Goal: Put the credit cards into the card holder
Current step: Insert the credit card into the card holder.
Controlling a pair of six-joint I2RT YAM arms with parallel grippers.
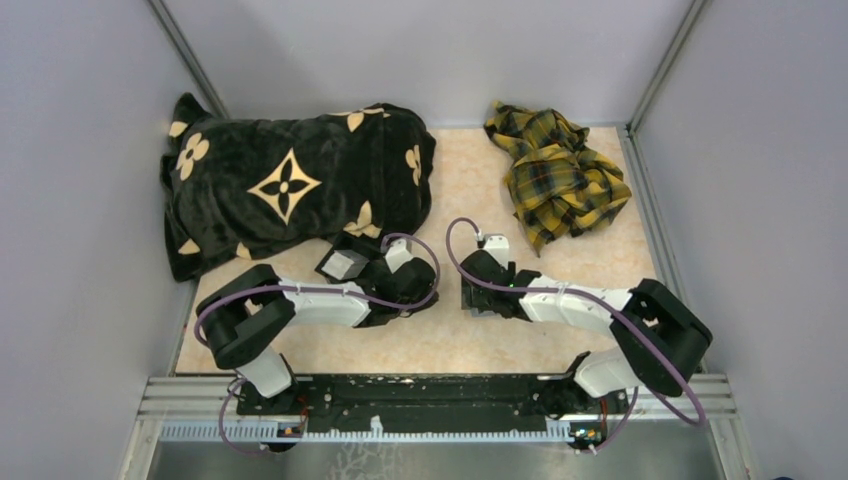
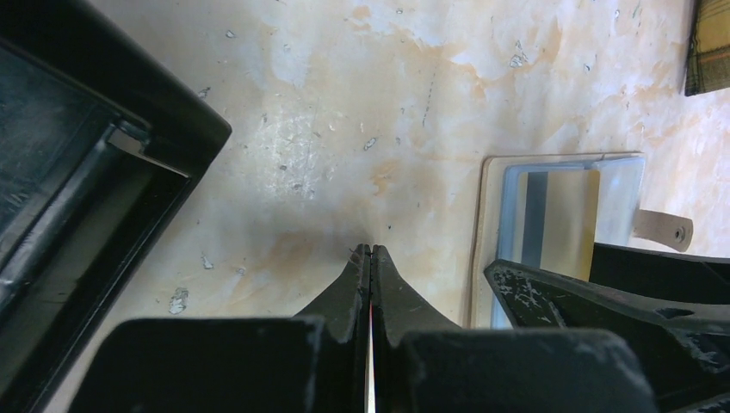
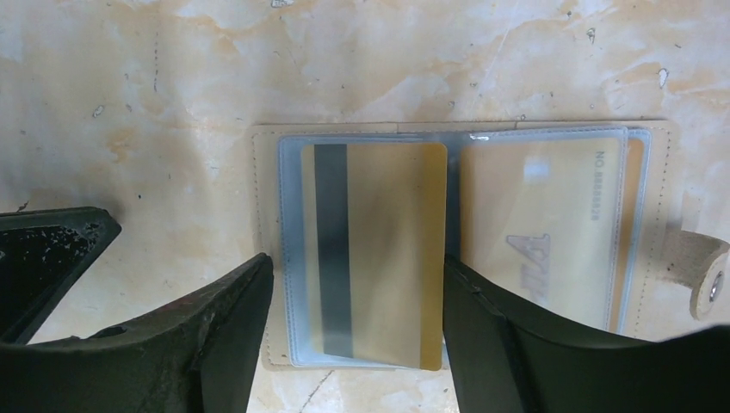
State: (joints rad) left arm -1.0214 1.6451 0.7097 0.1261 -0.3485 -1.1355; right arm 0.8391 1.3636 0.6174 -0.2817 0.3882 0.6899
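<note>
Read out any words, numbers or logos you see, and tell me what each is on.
"NO." plus blurred digits: sideways on the plain gold card in the tan card holder.
Large slanted logo on that card: too faint to read.
Gold card with a black stripe: no text.

The left arm (image 1: 310, 300) and right arm (image 1: 585, 302) were folded at the elbow and reached inward, wrists low and near each other. The left gripper (image 2: 370, 250) had its jaws pressed together; the right gripper (image 3: 355, 277) held them wide apart
</note>
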